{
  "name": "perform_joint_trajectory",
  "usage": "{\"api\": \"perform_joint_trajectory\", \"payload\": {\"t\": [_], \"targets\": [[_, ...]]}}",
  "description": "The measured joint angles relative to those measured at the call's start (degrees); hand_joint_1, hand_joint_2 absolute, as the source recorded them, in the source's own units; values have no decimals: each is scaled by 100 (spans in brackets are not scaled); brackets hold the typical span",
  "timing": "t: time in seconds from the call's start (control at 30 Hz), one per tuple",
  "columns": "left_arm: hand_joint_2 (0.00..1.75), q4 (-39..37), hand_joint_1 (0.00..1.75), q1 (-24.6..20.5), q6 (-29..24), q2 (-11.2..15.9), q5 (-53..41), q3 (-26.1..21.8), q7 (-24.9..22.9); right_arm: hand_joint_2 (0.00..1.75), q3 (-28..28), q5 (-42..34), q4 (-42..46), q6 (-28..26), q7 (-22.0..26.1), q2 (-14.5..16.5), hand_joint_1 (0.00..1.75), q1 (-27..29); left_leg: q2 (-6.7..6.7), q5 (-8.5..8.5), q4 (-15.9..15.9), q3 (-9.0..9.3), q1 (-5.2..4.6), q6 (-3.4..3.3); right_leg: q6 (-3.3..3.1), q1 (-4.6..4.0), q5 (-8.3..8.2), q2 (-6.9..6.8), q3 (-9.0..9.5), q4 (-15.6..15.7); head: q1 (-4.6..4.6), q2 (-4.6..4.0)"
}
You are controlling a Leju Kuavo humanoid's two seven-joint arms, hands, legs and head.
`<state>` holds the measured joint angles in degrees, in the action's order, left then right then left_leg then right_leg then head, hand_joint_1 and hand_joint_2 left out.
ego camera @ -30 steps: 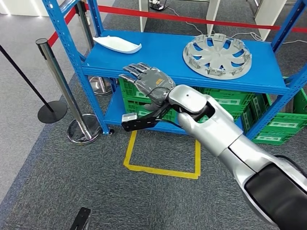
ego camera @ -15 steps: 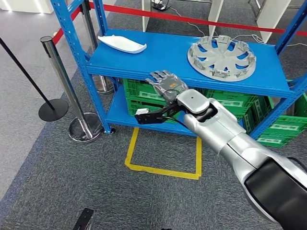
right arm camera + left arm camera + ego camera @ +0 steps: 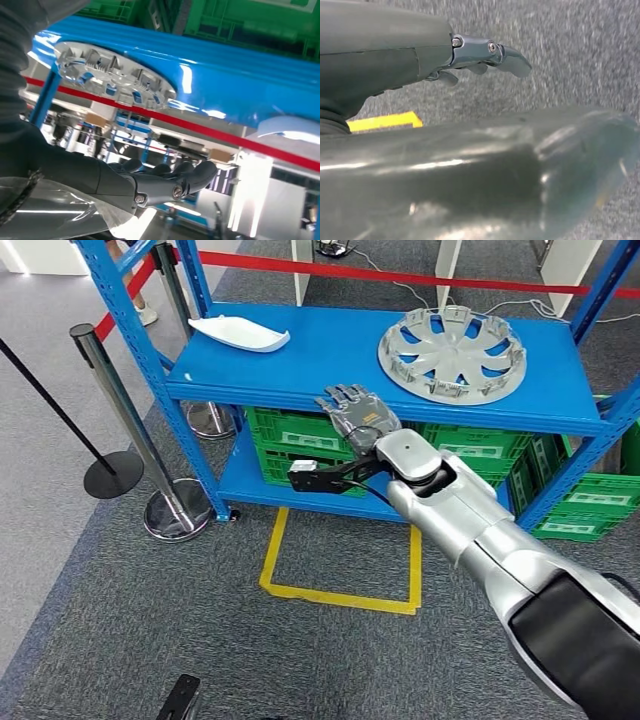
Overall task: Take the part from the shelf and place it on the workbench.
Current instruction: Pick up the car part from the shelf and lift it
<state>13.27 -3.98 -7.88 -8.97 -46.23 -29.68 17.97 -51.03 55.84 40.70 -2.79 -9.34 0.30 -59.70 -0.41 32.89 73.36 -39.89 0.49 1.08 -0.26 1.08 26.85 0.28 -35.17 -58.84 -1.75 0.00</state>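
Hubcap (image 3: 451, 355), silver and spoked, lies flat on the right half of the blue shelf's (image 3: 332, 350) top deck, with a long white part (image 3: 238, 333) resting near the deck's left rear corner. The robot's right hand (image 3: 358, 416) hovers at the front edge of the deck, left of the hubcap and apart from it, palm down, fingers stretched flat and grasping nothing. From the right wrist, the same fingers (image 3: 181, 182) reach forward above the deck's edge, the hubcap (image 3: 113, 77) sitting just beyond them. Green crates (image 3: 302, 440) fill the lower deck behind the silver right arm (image 3: 483, 530). A yellow tape square (image 3: 340, 570) marks the grey carpet in front of the shelf. Two chrome posts (image 3: 121, 410) stand to the left, and a red barrier belt (image 3: 392, 278) runs behind the shelf. The left hand (image 3: 486, 52) hangs over the carpet, its dark fingers only loosely bent and empty, a strip of yellow tape (image 3: 384, 121) showing nearby.
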Motion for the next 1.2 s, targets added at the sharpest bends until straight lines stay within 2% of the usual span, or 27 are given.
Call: {"api": "perform_joint_trajectory", "payload": {"t": [0.07, 0.1, 0.13, 0.17, 0.27, 0.3, 0.33, 0.4, 0.43, 0.47, 0.5, 0.57, 0.6, 0.63, 0.67, 0.73, 0.8, 0.83, 0.9, 0.93, 0.97, 1.0, 1.03, 1.1, 1.13, 1.2], "targets": [[0, -3, 0, -4, 34, 1, 3, -13, -18, 0, 172, -40, -23, -172, -57, -1, 0, 47, 0, -466, -698, 258, -4, -39, 16, -3, 18, 4, 33, 2, 2, 0], [0, -4, 0, -9, 31, 1, 4, -21, -21, 0, 283, -73, -34, -255, -71, -1, 0, 63, -1, -621, -1031, 388, -14, -59, 34, -12, 23, 8, 37, 1, 2, 0], [0, -6, 0, -16, 28, 1, 5, -28, -25, 0, 402, -107, -43, -338, -77, -1, 0, 78, -2, -674, -1261, 475, -23, -80, 58, -21, 21, 10, 27, 2, 4, 0], [0, -8, 0, -23, 30, 1, 7, -33, -28, 0, 526, -130, -54, -415, -88, -1, 0, 97, -5, -655, -1361, 507, -33, -94, 88, -30, 12, 10, 9, 7, 7, 0], [0, -11, 0, -31, 71, 2, 4, -48, -40, 0, 862, -27, -81, -605, -281, -7, 0, 151, -9, -649, -1457, 519, -19, -169, 184, -31, 28, 1, -47, -4, 13, 0], [0, -11, 0, -36, 91, 2, 0, -60, -42, 0, 955, 87, -97, -670, -420, -20, 0, 152, -8, -667, -1481, 528, -10, -205, 206, -30, 108, -1, -108, -119, 19, 0], [0, -11, 0, -41, 109, 2, -7, -72, -42, 0, 1029, 229, -116, -723, -568, -37, 0, 146, -5, -681, -1500, 537, -2, -238, 223, -28, 243, -2, -229, -360, 24, 0], [0, -11, 0, -47, 131, 1, -17, -92, -43, 0, 1122, 493, -171, -745, -788, -88, 0, 140, -4, -688, -1501, 533, -11, -277, 240, -28, 570, -1, -588, -1109, 28, 0], [0, -12, 0, -44, 138, 1, -19, -100, -46, 0, 1151, 590, -199, -713, -845, -113, 0, 148, -6, -687, -1500, 533, -16, -285, 246, -29, 664, -1, -750, -1431, 27, 0], [0, -13, 0, -40, 142, 1, -19, -108, -50, 0, 1179, 660, -225, -680, -874, -137, 0, 158, -10, -686, -1498, 535, -21, -290, 247, -29, 661, -1, -833, -1576, 28, 0], [0, -13, 0, -35, 145, 1, -19, -117, -54, 0, 1211, 713, -244, -656, -894, -153, 0, 161, -16, -685, -1496, 538, -25, -290, 237, -31, 545, -1, -803, -1487, 30, 0], [0, -14, 0, -32, 159, -1, -19, -129, -57, 0, 1283, 779, -267, -634, -920, -176, 0, 139, -28, -677, -1491, 549, -38, -282, 186, -42, 153, -1, -480, -777, 30, 0], [0, -14, 0, -33, 172, -2, -23, -133, -57, 0, 1317, 810, -275, -622, -938, -184, 0, 118, -30, -668, -1482, 544, -56, -270, 157, -49, 13, -3, -279, -392, 28, 0], [0, -15, 0, -35, 187, -4, -31, -136, -57, 0, 1350, 843, -283, -608, -956, -190, 0, 100, -30, -664, -1474, 534, -69, -252, 136, -55, -56, -5, -136, -125, 24, 0], [0, -16, 0, -37, 199, -5, -39, -138, -57, 0, 1383, 877, -291, -593, -970, -191, 0, 90, -27, -664, -1470, 523, -77, -232, 122, -63, -63, -5, -59, 11, 20, 0], [0, -20, 0, -38, 209, -6, -51, -140, -57, 0, 1449, 922, -314, -570, -979, -193, 0, 92, -25, -667, -1470, 514, -80, -184, 101, -62, -49, -9, -24, 58, 21, 0], [0, -22, 0, -36, 208, -3, -52, -145, -57, 0, 1512, 937, -337, -557, -974, -196, 0, 93, -17, -570, -1360, 475, -74, -118, 55, -34, -60, -23, 2, 92, 8, 0], [0, -22, 0, -36, 207, 1, -52, -149, -57, 0, 1537, 942, -346, -553, -971, -196, 0, 88, -13, -444, -1159, 391, -65, -81, 34, -16, -67, -32, 17, 109, -2, 0], [0, -22, 0, -36, 208, 1, -52, -161, -57, 0, 1557, 949, -364, -535, -970, -196, 0, 84, -4, -105, -453, 75, -30, -19, 12, -8, -64, -36, 27, 114, -22, 0], [0, -22, 0, -34, 209, 1, -52, -167, -57, 0, 1561, 951, -379, -517, -970, -196, 0, 87, -2, 14, -105, -91, -11, 5, 10, -7, -61, -36, 29, 113, -20, 0], [0, -23, 0, -31, 210, 1, -52, -172, -57, 0, 1564, 953, -395, -494, -969, -196, 0, 91, -1, 43, 102, -196, 4, 22, 10, -5, -57, -35, 32, 111, -20, 0], [0, -23, 0, -29, 210, 1, -52, -177, -57, 0, 1569, 960, -411, -471, -968, -196, 0, 93, 0, -44, 89, -201, 18, 34, 16, -2, -52, -34, 37, 108, -21, 0], [0, -24, 0, -28, 211, 2, -52, -180, -57, 0, 1578, 969, -423, -449, -965, -195, 0, 94, 4, -235, -156, -98, 31, 39, 28, 4, -42, -34, 48, 102, -20, 0], [0, -25, 0, -29, 211, 4, -52, -185, -57, 0, 1603, 993, -436, -417, -959, -192, 0, 84, 17, -621, -924, 244, 38, 35, 76, 6, -15, -32, 65, 86, -23, 0], [0, -26, 0, -32, 212, 4, -52, -187, -57, 0, 1619, 1004, -438, -393, -947, -190, 0, 75, 23, -709, -1227, 380, 32, 15, 106, 1, -5, -30, 61, 76, -24, 0], [0, -28, 0, -32, 213, 1, -52, -201, -57, 0, 1668, 902, -448, -262, -814, -180, 0, 64, 19, -683, -1420, 461, 8, -41, 166, -15, -6, -33, 44, 76, -16, 0]]}}
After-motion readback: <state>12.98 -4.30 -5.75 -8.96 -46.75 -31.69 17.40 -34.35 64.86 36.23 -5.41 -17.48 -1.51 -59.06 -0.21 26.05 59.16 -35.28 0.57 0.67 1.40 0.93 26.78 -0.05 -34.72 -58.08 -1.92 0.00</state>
